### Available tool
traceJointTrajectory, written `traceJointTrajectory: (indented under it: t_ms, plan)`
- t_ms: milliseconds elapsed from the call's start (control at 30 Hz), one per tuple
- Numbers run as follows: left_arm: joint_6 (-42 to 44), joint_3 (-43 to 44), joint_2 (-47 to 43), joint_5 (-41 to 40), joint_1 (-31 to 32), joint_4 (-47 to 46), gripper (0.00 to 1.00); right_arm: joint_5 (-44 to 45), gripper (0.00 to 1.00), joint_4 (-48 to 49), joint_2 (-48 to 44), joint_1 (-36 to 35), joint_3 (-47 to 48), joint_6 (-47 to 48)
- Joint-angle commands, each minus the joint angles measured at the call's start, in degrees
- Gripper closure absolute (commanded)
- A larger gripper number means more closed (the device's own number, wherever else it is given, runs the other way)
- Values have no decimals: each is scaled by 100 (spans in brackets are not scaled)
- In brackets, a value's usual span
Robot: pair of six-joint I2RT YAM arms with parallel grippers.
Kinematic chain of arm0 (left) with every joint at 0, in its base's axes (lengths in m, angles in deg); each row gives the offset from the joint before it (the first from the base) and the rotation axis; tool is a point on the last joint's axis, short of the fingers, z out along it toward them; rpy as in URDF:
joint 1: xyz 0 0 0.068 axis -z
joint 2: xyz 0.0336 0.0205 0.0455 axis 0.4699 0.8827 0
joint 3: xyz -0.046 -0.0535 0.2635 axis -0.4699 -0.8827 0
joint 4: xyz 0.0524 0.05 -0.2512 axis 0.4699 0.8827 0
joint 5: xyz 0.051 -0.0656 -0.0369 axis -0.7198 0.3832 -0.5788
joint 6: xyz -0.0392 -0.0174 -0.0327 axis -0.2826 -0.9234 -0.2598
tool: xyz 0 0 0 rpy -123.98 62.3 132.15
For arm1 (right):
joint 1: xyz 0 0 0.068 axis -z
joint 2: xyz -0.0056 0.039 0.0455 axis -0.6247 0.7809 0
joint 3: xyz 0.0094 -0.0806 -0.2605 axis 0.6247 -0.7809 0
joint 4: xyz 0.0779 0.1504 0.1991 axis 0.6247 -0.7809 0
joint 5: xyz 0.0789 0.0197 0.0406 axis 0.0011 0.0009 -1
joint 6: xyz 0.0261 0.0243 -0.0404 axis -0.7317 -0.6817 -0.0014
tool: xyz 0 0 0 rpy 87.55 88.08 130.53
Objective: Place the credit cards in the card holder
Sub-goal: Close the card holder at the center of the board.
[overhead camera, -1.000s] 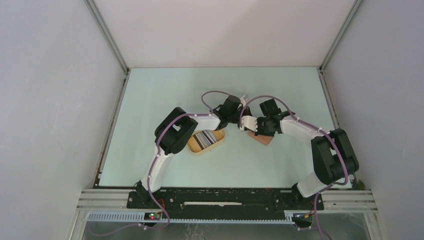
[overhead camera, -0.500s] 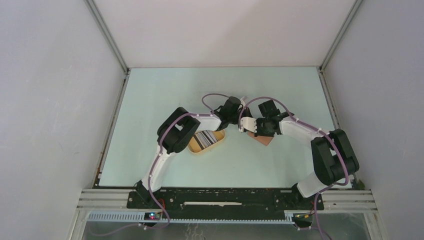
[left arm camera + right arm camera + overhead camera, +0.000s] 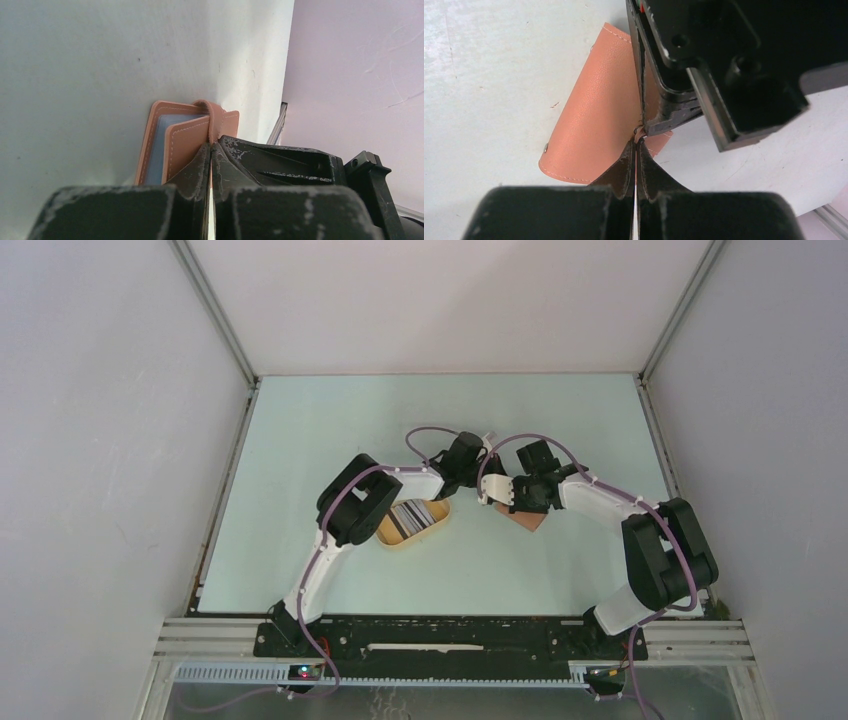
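The reddish-brown card holder (image 3: 594, 112) rests on the table, partly folded open, and its light blue lining (image 3: 156, 145) shows in the left wrist view. My left gripper (image 3: 210, 146) is shut on the holder's snap tab (image 3: 212, 117). My right gripper (image 3: 636, 144) is shut on a thin flap at the holder's edge, tip to tip with the left fingers (image 3: 659, 95). In the top view both grippers meet over the card holder (image 3: 528, 519). The credit cards (image 3: 412, 514) lie as a striped stack in the yellow tray, apart from both grippers.
The yellow oval tray (image 3: 397, 539) sits under the left arm's forearm, left of the holder. A metal rail (image 3: 655, 430) borders the table on the right, with grey walls all round.
The left arm's elbow has drifted slightly to the right. Both grips on the card holder are unchanged.
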Motion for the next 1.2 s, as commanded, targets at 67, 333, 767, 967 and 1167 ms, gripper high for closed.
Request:
traceJointTrajectory:
  t_ms: [67,333,767,967,1167]
  plan:
    - [-83,10,-374,-257,15,-365,95,-525,100,-403,123,-184,-229,-75]
    - [-53,-212,-606,-460,-16,-396,96,-516,100,-347,123,-204,-229,-104]
    - [-269,172,-311,-190,87,-543,98,-481,100,-338,162,-229,-229,-128]
    - [-276,296,-102,-125,141,-375,99,-489,100,-329,163,-236,-229,-152]
    - [-103,465,35,-204,168,68,99,-481,100,-344,174,-246,-229,-155]
